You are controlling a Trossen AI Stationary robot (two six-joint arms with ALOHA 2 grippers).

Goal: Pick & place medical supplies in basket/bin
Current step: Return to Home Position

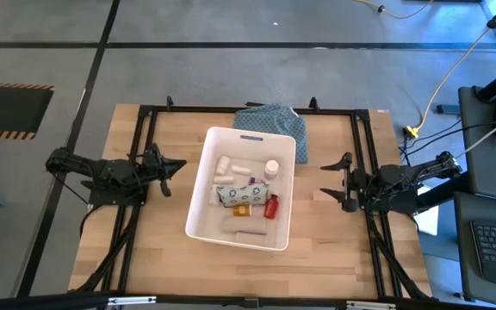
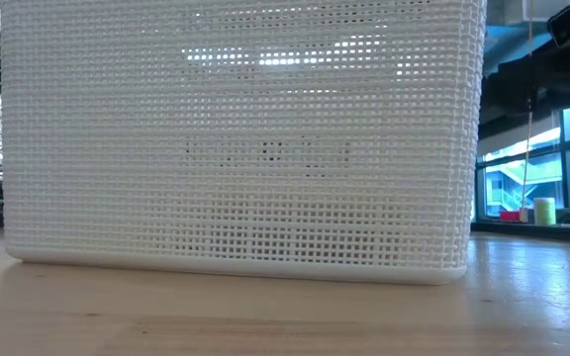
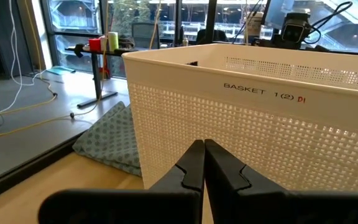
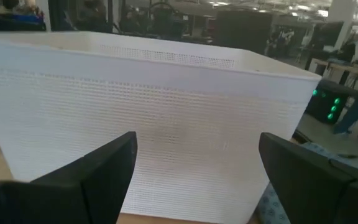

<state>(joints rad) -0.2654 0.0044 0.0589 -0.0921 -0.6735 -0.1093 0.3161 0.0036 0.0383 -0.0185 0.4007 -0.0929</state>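
The white basket (image 1: 210, 226) stands in the middle of the table, its perforated wall filling the low view (image 2: 236, 138). Inside it lie the medical supplies: white bottles and rolls (image 1: 235, 166), a pink-labelled box (image 1: 236, 195), an orange item (image 1: 242, 209), a red bottle (image 1: 271, 207) and a grey pouch (image 1: 248, 233). My left gripper (image 1: 179, 165) is shut, left of the basket (image 3: 260, 118), pointing level at it and touching nothing. My right gripper (image 1: 327, 191) stands open to the basket's right (image 4: 148, 112), with nothing between its fingers.
A blue-green patterned cloth (image 1: 275, 123) lies at the basket's far side, partly under it, and shows beside the basket in the left wrist view (image 3: 107, 140). A black frame (image 1: 145, 120) runs around the table. Bare wood lies in front of the basket.
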